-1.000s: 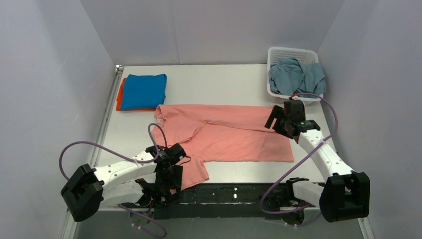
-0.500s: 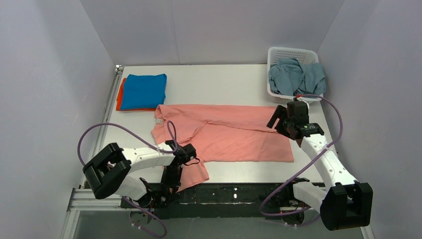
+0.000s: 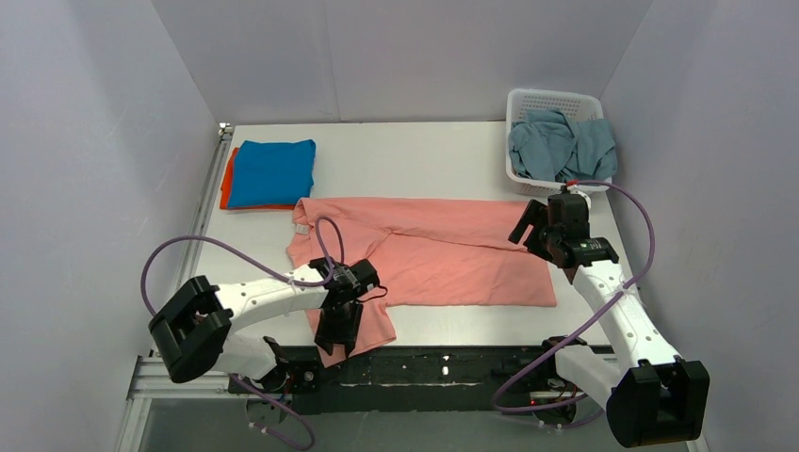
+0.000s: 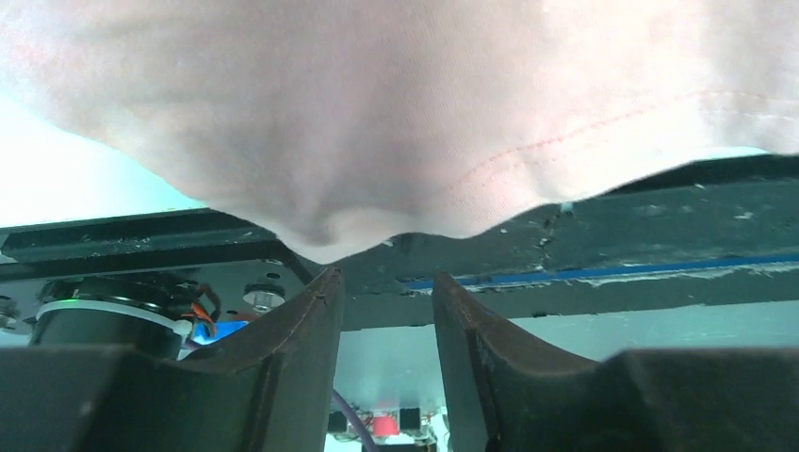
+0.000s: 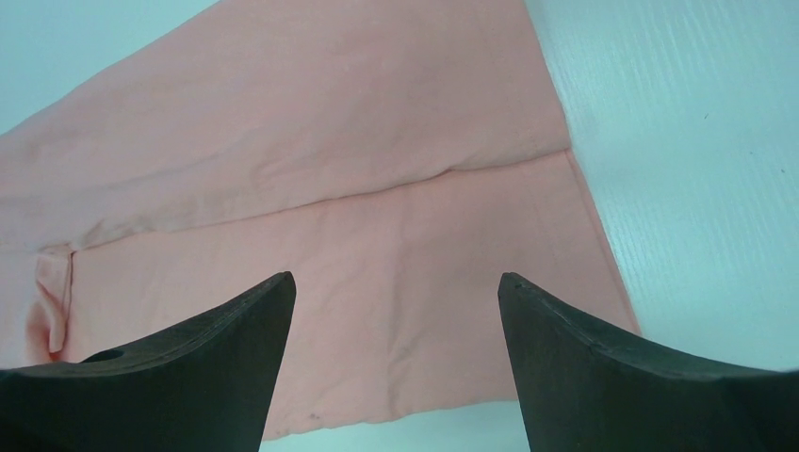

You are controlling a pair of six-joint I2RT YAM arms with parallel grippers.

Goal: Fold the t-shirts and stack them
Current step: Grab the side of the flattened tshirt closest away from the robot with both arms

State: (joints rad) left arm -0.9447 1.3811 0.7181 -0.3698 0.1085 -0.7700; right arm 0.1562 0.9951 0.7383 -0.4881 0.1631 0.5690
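Swinging in over the near sleeve of the salmon-pink cotton t-shirt, spread flat on the white surface, the left end effector is seen part-closed but empty; the right end effector is held wide open over the hem. A sleeve fold is judged next.

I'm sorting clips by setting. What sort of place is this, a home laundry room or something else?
Probably a robot test cell, not a home: plain white panels box in the table, two robot arms are bolted at its near edge, and a salmon-pink t-shirt lies spread on it.
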